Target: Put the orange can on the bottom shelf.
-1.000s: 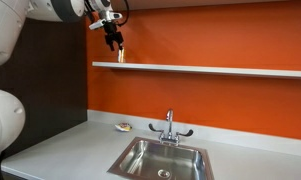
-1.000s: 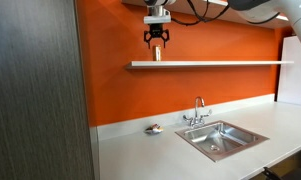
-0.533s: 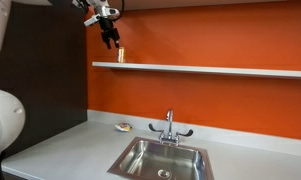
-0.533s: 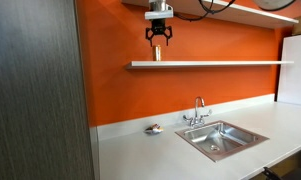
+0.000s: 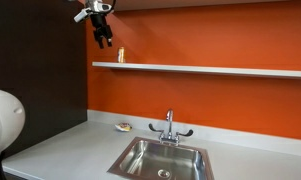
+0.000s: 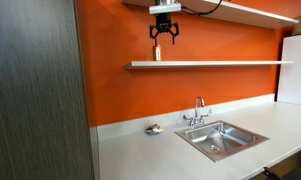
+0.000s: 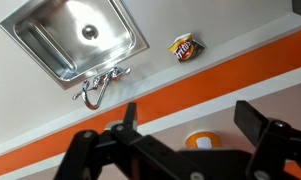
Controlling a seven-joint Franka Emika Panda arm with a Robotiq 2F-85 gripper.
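Note:
The orange can [image 5: 121, 57] stands upright on the bottom shelf [image 5: 210, 70] near its end; both also show in an exterior view, the can [image 6: 158, 55] on the shelf [image 6: 220, 64]. My gripper [image 5: 105, 38] hangs open and empty above the can and apart from it, also in an exterior view [image 6: 164, 33]. In the wrist view the can's top [image 7: 200, 140] shows between my open fingers [image 7: 190, 122], standing on the shelf board [image 7: 222, 95] below.
A steel sink [image 5: 160, 158] with a faucet [image 5: 170, 126] is set in the grey countertop [image 5: 70, 150]. A small flat yellowish object [image 5: 123, 126] lies by the wall. An upper shelf [image 6: 250, 11] runs just above my gripper. A dark cabinet panel [image 6: 35, 90] stands beside the counter.
My gripper has drawn away from the can. The can stays standing on the bottom shelf.

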